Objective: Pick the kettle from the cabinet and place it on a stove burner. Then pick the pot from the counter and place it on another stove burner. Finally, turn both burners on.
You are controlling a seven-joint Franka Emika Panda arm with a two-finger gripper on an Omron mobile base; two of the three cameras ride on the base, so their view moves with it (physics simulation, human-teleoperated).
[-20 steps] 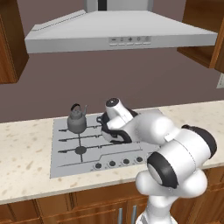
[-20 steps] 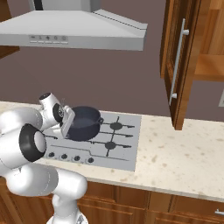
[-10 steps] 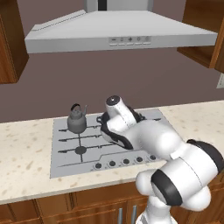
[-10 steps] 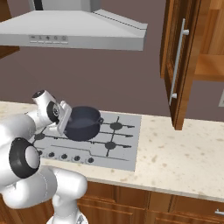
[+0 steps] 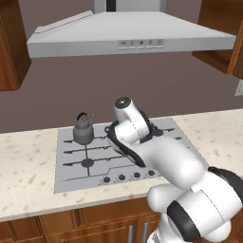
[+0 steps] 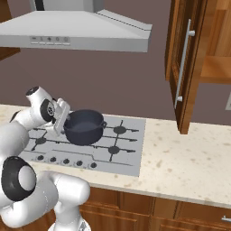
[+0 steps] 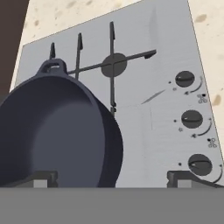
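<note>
The dark blue-grey pot (image 6: 84,127) stands on the silver cooktop (image 6: 128,155), near its middle. The pot (image 7: 57,131) takes up the left of the hand view. My gripper (image 6: 61,119) hangs at the pot's left rim with its jaws wide open and nothing held. In the hand view the gripper (image 7: 112,178) straddles the pot's wall, one fingertip (image 7: 43,177) over the inside and the other outside, over the cooktop. The small grey kettle (image 5: 83,133) sits on the back-left burner. The arm hides most of the pot (image 5: 117,144) in the left base view.
Five dark knobs (image 7: 191,118) line the cooktop's front edge, beside a free burner (image 7: 113,65). The brown cabinet's door (image 6: 185,67) stands open at the right above the beige counter (image 6: 180,167). A grey hood (image 5: 128,40) hangs overhead.
The hand has drawn a little up and to the left, away from the pot. The pot and the kettle have stayed in place on the cooktop.
</note>
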